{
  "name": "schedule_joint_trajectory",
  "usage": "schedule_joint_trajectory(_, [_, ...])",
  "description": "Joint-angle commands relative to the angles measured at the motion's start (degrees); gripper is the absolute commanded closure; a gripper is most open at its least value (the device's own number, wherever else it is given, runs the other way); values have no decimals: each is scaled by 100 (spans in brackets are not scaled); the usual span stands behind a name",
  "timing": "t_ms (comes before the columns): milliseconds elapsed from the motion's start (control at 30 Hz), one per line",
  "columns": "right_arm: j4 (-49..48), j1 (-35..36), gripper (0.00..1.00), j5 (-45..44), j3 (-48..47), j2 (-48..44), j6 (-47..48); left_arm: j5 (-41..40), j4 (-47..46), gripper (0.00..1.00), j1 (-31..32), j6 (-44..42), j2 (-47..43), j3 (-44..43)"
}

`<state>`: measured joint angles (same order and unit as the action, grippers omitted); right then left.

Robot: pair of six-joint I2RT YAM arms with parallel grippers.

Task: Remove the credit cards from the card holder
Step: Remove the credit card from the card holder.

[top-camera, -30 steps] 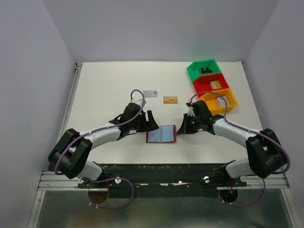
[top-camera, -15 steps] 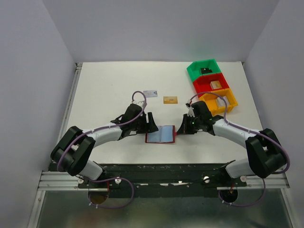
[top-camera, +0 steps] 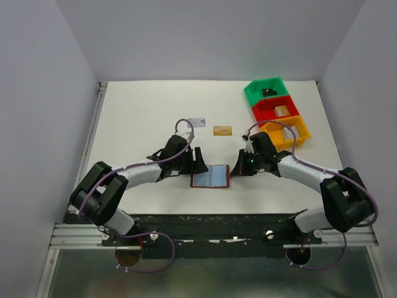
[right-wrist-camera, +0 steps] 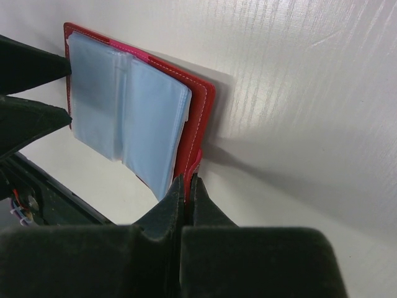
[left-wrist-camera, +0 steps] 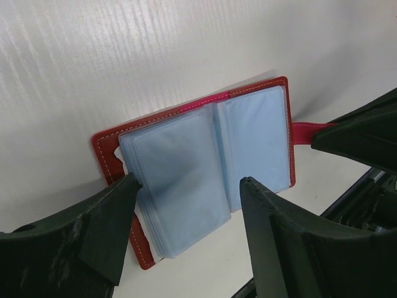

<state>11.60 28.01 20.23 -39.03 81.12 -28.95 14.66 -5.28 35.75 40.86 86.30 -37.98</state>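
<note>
The card holder lies open on the table, red cover down, with its light blue sleeves facing up. My left gripper is open and its fingertips straddle the left stack of sleeves. My right gripper is shut on the red snap tab at the holder's right edge. Two credit cards lie loose behind the holder, a silver-grey one and a gold-tan one. Whether the sleeves hold any cards cannot be told.
Green, red and orange bins stand in a row at the back right, each holding a small item. Grey walls close in the table on both sides and at the back.
My left arm has crept slightly right, bringing its open fingers closer over the holder's left edge. The right gripper and the holder have stayed put.
</note>
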Motion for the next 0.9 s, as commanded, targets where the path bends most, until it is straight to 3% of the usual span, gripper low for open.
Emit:
schedule_joint_trajectory(0, [-131,-24,100,183,-8,132,-32,415,-202,24,99,-175,115,-140])
schedule_joint_trajectory(867, [-158,-24,100,210,0,176,-23,635,-342,24,538,-737,9,-491])
